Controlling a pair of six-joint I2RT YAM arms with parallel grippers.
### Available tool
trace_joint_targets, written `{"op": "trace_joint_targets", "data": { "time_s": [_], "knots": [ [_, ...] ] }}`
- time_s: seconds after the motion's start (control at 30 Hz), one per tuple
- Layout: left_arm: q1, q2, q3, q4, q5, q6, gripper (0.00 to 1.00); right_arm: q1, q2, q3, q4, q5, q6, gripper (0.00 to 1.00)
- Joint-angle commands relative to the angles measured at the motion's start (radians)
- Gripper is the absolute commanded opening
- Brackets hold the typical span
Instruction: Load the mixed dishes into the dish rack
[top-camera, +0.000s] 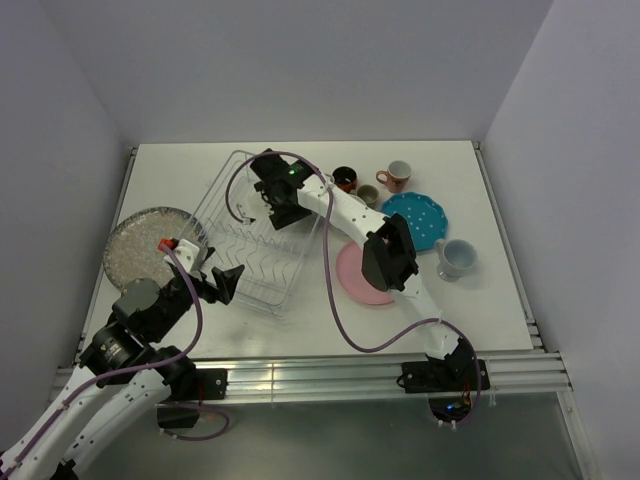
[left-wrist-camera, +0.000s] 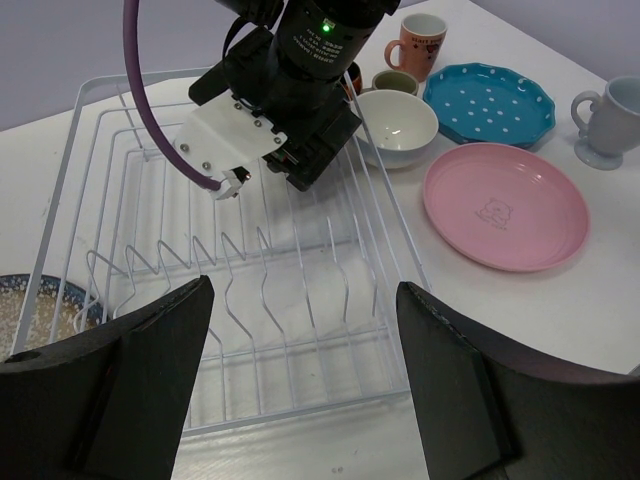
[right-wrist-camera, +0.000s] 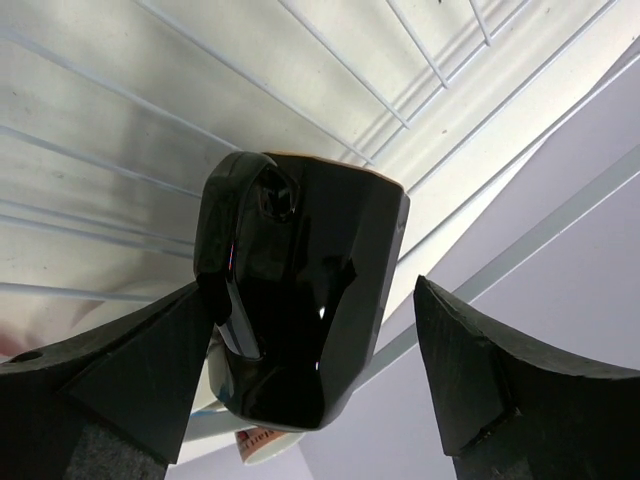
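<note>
The wire dish rack (top-camera: 255, 245) lies left of centre, and in the left wrist view (left-wrist-camera: 250, 290) its prong rows hold nothing. My right gripper (top-camera: 280, 208) reaches down into its far end. In the right wrist view my right gripper (right-wrist-camera: 309, 283) is open around a black mug (right-wrist-camera: 300, 260). The left finger touches the mug and a gap shows at the right finger. My left gripper (top-camera: 216, 282) is open and empty, hovering over the rack's near edge (left-wrist-camera: 300, 330). The pink plate (left-wrist-camera: 505, 205), teal dotted plate (left-wrist-camera: 488, 100) and white bowl (left-wrist-camera: 397, 125) sit right of the rack.
The grey speckled plate (top-camera: 150, 245) lies left of the rack. A pink mug (top-camera: 398, 176), dark-red mug (top-camera: 345, 178) and grey-beige mug (top-camera: 368, 194) stand at the back, and a pale blue mug (top-camera: 455, 258) at the right. The right arm's forearm crosses over the pink plate (top-camera: 352, 278).
</note>
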Motion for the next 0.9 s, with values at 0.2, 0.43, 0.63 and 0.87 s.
{"op": "trace_joint_targets", "data": {
  "time_s": [0.2,0.43,0.63,0.87],
  "knots": [
    [-0.002,-0.002,-0.007,0.041,0.029,0.010,0.81,-0.002,-0.107,-0.033,0.031,-0.100,0.065,0.90],
    [-0.002,0.026,-0.003,0.041,0.041,0.010,0.81,-0.008,-0.164,-0.064,0.019,-0.151,0.095,0.91],
    [-0.002,0.058,0.003,0.042,0.053,0.007,0.80,-0.021,-0.211,-0.092,0.009,-0.180,0.114,0.91],
    [-0.002,0.150,0.010,0.082,0.085,-0.007,0.80,-0.062,-0.285,-0.093,-0.018,-0.340,0.209,0.89]
  ]
}}
